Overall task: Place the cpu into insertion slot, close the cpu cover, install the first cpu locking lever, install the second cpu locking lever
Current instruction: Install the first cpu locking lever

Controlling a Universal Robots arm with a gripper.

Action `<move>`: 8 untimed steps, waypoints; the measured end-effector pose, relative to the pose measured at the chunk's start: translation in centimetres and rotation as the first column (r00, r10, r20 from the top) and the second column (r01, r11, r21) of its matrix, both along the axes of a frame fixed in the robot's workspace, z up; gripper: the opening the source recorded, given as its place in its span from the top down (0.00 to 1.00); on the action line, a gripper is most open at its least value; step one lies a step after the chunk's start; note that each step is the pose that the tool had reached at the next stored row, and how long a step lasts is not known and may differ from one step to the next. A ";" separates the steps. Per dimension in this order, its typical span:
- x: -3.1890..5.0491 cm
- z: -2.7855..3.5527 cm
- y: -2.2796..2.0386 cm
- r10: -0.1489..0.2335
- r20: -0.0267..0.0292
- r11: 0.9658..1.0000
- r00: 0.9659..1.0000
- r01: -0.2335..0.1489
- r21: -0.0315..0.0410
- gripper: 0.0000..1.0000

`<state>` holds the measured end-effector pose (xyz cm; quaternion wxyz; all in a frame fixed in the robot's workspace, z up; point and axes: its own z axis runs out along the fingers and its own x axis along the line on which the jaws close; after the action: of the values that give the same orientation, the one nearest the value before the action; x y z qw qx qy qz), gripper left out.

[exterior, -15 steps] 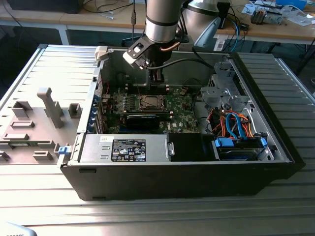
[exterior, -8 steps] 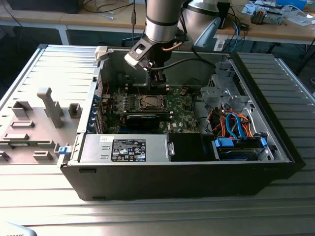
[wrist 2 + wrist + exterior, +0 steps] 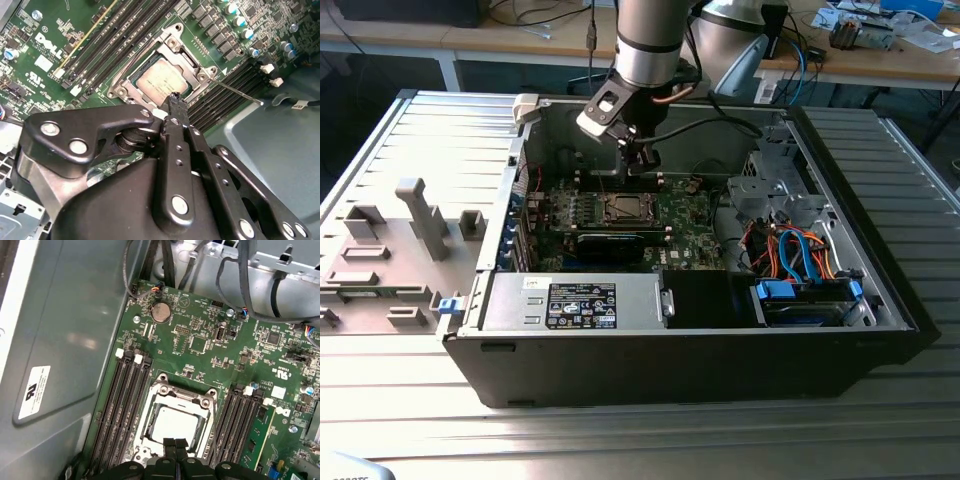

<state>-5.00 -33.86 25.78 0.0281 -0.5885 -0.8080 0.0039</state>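
The cpu (image 3: 161,82), a silvery-grey square chip, lies flat in the insertion slot (image 3: 121,91) on the green board; in the first wrist view the cpu (image 3: 175,426) sits the same way. The cpu cover (image 3: 182,396), a thin metal frame, lies down around the chip. One thin wire locking lever (image 3: 237,91) sticks out from the socket's corner and is not tucked in. My gripper (image 3: 175,97) is shut with nothing in it. Its tips hover over the socket's edge right beside the chip. In the exterior view my gripper (image 3: 642,163) hangs inside the case above the socket (image 3: 623,208).
Long black memory slots (image 3: 127,405) flank the socket on both sides. A silvery-grey box with a black label (image 3: 582,303) fills the case front. Orange and blue cables (image 3: 800,255) lie at the exterior view's right. Grey fixtures (image 3: 420,215) stand outside the case on its left.
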 end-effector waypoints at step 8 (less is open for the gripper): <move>0.00 0.00 0.00 0.051 0.000 0.999 0.999 -0.051 0.000 0.89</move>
<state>-5.00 -33.86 25.78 0.0280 -0.5677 -0.8228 0.0046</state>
